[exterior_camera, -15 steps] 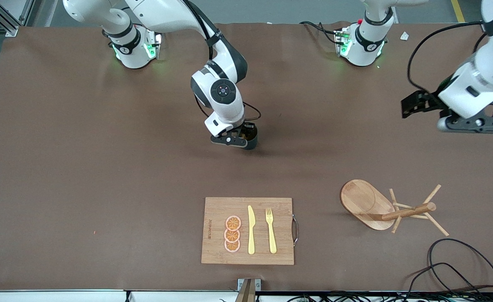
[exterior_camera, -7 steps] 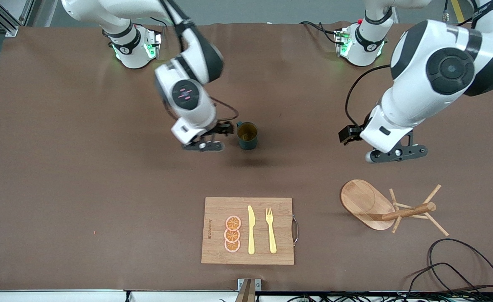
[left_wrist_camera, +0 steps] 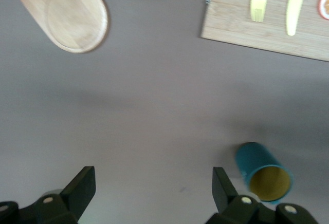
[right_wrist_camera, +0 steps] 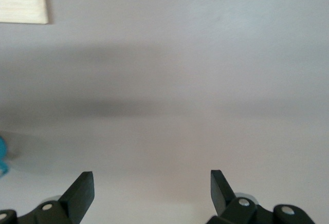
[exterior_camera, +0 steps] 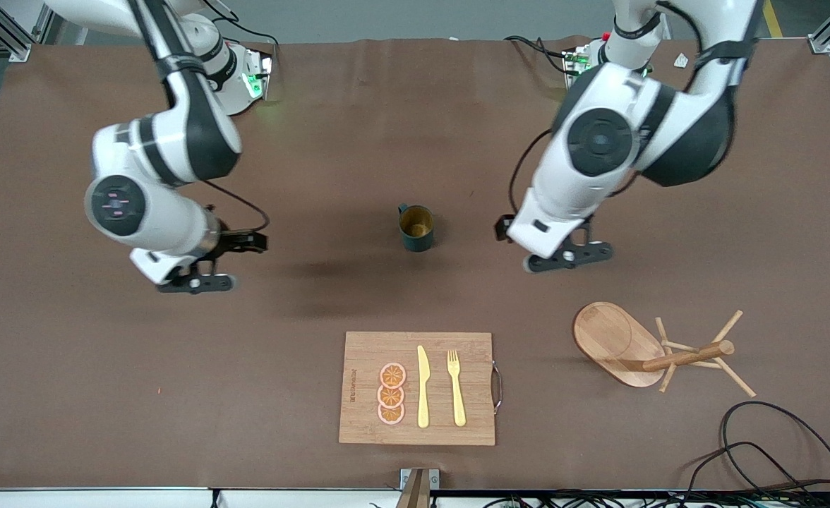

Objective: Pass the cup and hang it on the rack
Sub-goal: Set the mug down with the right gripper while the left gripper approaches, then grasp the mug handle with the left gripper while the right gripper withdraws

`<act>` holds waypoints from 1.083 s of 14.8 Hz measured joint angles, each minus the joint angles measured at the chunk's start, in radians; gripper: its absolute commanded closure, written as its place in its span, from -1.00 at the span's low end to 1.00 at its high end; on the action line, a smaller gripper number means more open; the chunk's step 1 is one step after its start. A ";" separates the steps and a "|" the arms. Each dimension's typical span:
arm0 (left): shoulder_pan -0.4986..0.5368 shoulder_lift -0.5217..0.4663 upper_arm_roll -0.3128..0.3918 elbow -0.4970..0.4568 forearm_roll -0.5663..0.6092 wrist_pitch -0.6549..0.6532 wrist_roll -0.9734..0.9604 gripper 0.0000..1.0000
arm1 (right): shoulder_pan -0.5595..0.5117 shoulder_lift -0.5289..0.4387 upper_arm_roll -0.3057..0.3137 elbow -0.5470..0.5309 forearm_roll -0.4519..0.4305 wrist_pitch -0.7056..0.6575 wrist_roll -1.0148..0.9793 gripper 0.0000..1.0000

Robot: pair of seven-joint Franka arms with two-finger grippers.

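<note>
Even, bright overhead light on my desk (exterior_camera: 415, 141) — soft blurred shadows lie beside the cup (exterior_camera: 416, 228), whose wrist-view image is hazy — no glare.

The right gripper (right_wrist_camera: 149, 193) is hanging over bare brown table (right_wrist_camera: 195, 80), its two dark fingers (right_wrist_camera: 82, 189) spread wide with nothing between them. A sliver of the teal cup (right_wrist_camera: 2, 154) is peeking in at one edge, and a corner of the bamboo cutting board (right_wrist_camera: 23, 0) is showing at another.

- Rack (left_wrist_camera: 60, 13): left wrist view shows only the oval base, cropped at the frame's edge; post and pegs out of frame.
- Cutting board (right_wrist_camera: 21, 0): only one corner visible in right wrist view.
- Cup (right_wrist_camera: 2, 154): a blurred teal sliver at the frame's edge.
</note>
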 measured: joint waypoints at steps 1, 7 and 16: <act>-0.029 0.016 0.000 0.008 0.003 0.013 -0.054 -1.00 | -0.034 -0.013 -0.001 0.000 -0.008 -0.014 -0.061 -1.00; -0.220 0.108 0.001 0.038 0.063 0.081 -0.410 -1.00 | -0.194 -0.074 -0.004 0.083 -0.096 -0.170 -0.183 -1.00; -0.510 0.274 0.004 0.085 0.272 0.114 -0.956 -0.99 | -0.291 -0.077 -0.003 0.318 -0.097 -0.356 -0.240 -1.00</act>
